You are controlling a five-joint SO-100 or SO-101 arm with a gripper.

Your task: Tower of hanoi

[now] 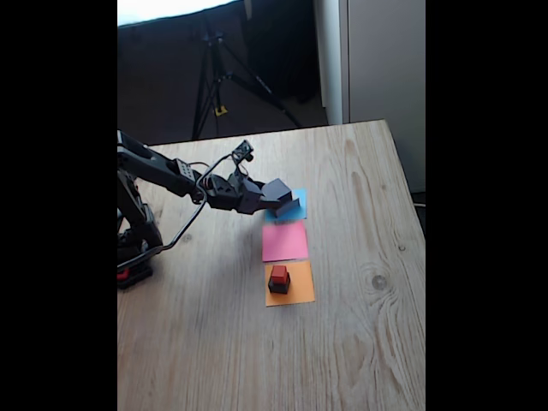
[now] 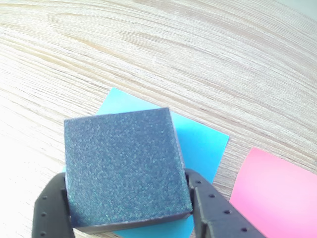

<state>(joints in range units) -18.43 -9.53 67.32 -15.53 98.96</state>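
Observation:
My gripper (image 1: 274, 195) is shut on a wide, flat dark grey slab (image 1: 277, 188) and holds it over the blue paper square (image 1: 299, 202), seemingly a little above it. In the wrist view the slab (image 2: 124, 166) sits between the two black fingers (image 2: 49, 210) of the gripper (image 2: 128, 214), with the blue paper (image 2: 200, 144) showing beneath it. On the orange paper square (image 1: 295, 291) a tiny red cube (image 1: 279, 273) rests on top of a small black cube (image 1: 279, 285).
A pink paper square (image 1: 284, 241) lies between the blue and orange ones, and its corner (image 2: 277, 193) shows in the wrist view. The wooden table (image 1: 360, 342) has bare room at the front and right. The arm's base (image 1: 135, 248) stands at the left edge.

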